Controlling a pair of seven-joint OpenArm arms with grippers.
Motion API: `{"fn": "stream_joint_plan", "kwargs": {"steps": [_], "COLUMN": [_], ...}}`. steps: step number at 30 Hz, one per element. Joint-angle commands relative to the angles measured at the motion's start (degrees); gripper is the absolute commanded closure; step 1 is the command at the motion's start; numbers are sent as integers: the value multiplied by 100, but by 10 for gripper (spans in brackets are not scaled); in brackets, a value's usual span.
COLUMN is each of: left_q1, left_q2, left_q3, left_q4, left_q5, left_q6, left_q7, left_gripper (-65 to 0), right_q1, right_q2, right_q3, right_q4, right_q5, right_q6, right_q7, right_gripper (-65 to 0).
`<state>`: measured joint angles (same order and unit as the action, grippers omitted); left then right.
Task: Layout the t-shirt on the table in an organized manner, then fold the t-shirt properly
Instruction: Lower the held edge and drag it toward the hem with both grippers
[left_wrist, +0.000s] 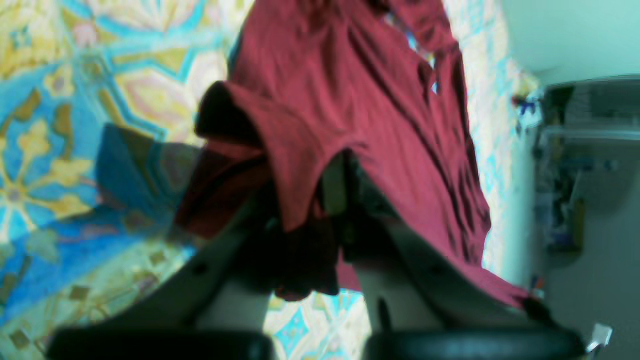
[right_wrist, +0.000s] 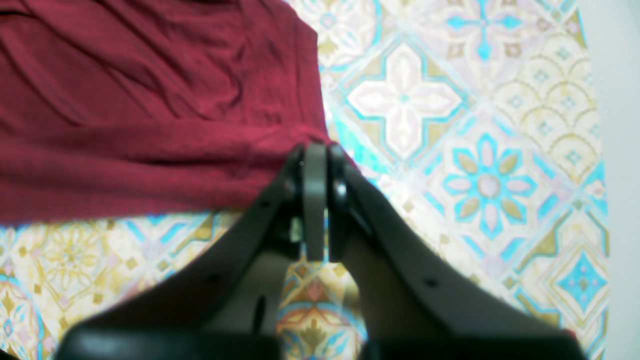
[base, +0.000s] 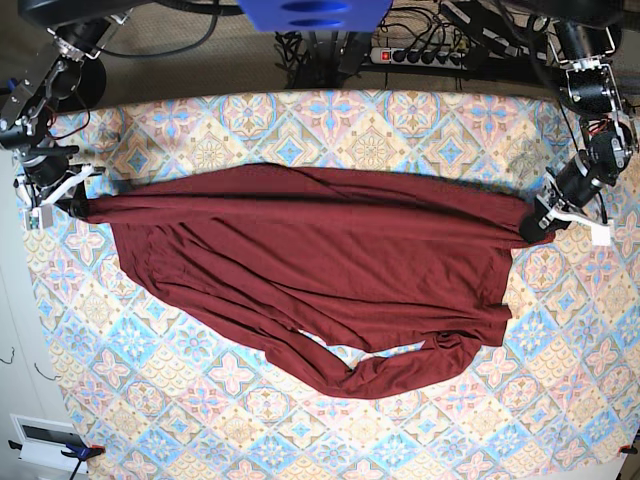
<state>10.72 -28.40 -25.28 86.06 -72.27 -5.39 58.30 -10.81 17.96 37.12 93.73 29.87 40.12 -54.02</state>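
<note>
Both pincers are closed tight on the t-shirt: left pincer, right pincer. Pull apart gently, evenly, then lay it flat on the table.

Maroon t-shirt stretched wide across the floral table, sleeves seemingly bunched below.

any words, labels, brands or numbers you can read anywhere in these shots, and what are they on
None can be read.
t-shirt: plain maroon, no print or visible label.
table: only floral diamond patterns, no lettering.
power strip behind the table: any markings are too small to read.
shelf clutter in the left wrist view: too blurred to read.
</note>
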Motion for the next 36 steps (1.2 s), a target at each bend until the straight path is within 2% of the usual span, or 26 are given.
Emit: {"fn": "stream_joint_plan", "kwargs": {"steps": [1, 11, 15, 19, 29, 32, 36], "left_q1": [-127, -628, -822, -980, -1305, -1314, -1367], "left_q2": [-118, -100, 32, 49, 163, 172, 172], "left_q3": [-61, -61, -70, -70, -35, 44, 510], "left_q4": [-101, -189, -215, -452, -1164, -1173, -1173], "left_q5": [-92, -109, -92, -92, -48, 295, 928], "left_q6": [-19, -19, -19, -19, -19, -19, -19], "left_q7": [-85, -112, -112, -120, -314, -349, -349], "left_gripper": [0, 0, 0, 0, 0, 0, 0], "right_q1": [57, 74, 426, 663, 628, 628, 628], "right_q2": [125, 125, 125, 125, 108, 108, 108], "right_q3": [63, 90, 90, 90, 55, 46, 46], "right_q4": [99, 99, 99, 99, 11, -252, -560], "right_q5": [59, 59, 59, 59, 59, 59, 59], "right_q6": [-12, -12, -12, -12, -12, -12, -12], "right_q7": [149, 193, 158, 158, 167, 167, 167], "right_gripper": [-1, 0, 0, 0, 0, 0, 0]}}
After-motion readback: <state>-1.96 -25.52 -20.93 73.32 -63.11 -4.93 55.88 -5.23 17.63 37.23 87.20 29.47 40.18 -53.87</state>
